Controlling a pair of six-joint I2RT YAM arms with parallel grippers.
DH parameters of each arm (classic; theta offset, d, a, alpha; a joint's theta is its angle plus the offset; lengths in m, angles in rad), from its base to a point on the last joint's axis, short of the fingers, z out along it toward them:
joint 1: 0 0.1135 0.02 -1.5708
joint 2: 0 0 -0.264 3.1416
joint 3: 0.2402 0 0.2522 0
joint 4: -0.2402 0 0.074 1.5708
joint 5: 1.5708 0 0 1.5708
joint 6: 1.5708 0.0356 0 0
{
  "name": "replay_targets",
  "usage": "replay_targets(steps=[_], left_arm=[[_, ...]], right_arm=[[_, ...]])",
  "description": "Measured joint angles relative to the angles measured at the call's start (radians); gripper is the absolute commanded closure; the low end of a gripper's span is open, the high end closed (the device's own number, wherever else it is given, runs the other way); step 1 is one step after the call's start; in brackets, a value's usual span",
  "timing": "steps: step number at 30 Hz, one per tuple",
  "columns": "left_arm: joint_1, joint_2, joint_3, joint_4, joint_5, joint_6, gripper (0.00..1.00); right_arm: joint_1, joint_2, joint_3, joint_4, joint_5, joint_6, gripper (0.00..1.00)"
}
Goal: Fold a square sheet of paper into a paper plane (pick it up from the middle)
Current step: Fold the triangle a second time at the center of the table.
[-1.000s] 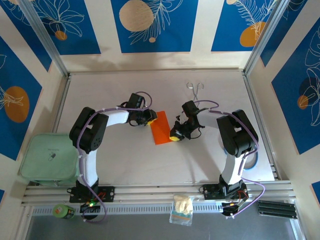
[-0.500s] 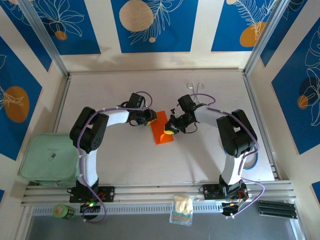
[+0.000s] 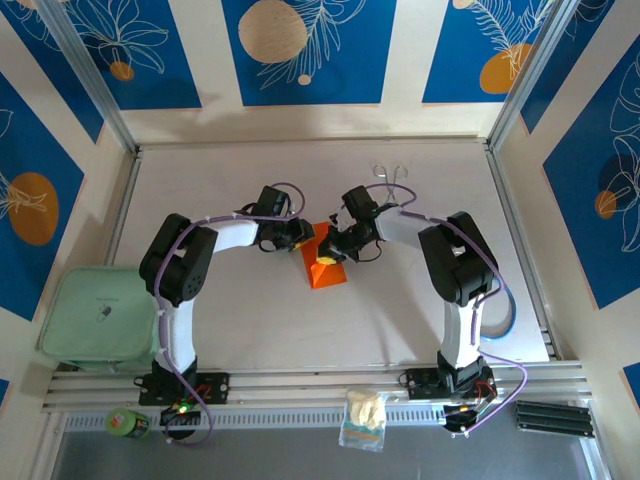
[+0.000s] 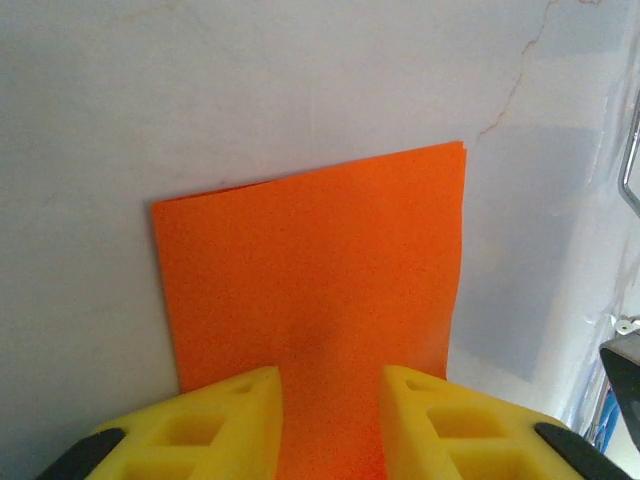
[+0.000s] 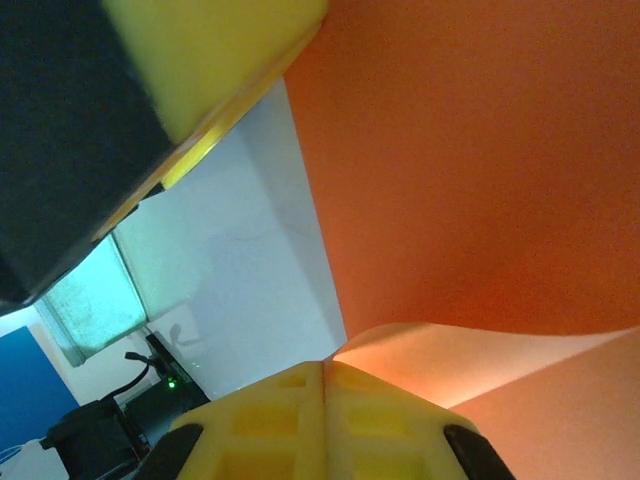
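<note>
The square sheet of paper (image 3: 330,277) is bright orange and lies mid-table, partly folded over itself. My right gripper (image 3: 326,258) is above it, shut on the sheet's edge. In the right wrist view the pinched edge (image 5: 480,360) curls up from the flat part (image 5: 480,150), and the yellow fingertips (image 5: 290,410) are pressed together. My left gripper (image 3: 300,238) sits at the sheet's left side. In the left wrist view it (image 4: 330,410) is open, and the flat sheet (image 4: 310,270) runs under the gap between its yellow fingers (image 4: 220,425). No paper plane shape is formed.
Metal scissors (image 3: 390,176) lie near the table's far edge. A pale green lidded box (image 3: 95,315) sits at the left front. A blue-rimmed round object (image 3: 508,322) lies to the right of the right arm. A small packet (image 3: 362,418) rests on the front rail.
My right gripper has moved left and farther back, carrying the sheet's right edge over the rest of the paper. The left gripper has stayed in place.
</note>
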Motion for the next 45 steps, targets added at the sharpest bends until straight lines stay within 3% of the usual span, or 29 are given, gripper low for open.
replay_targets(steps=[45], left_arm=[[0.0,0.002,-0.004,0.003,0.0,-0.001,0.73]], right_arm=[[0.034,0.09,0.055,0.016,0.071,0.052,0.98]])
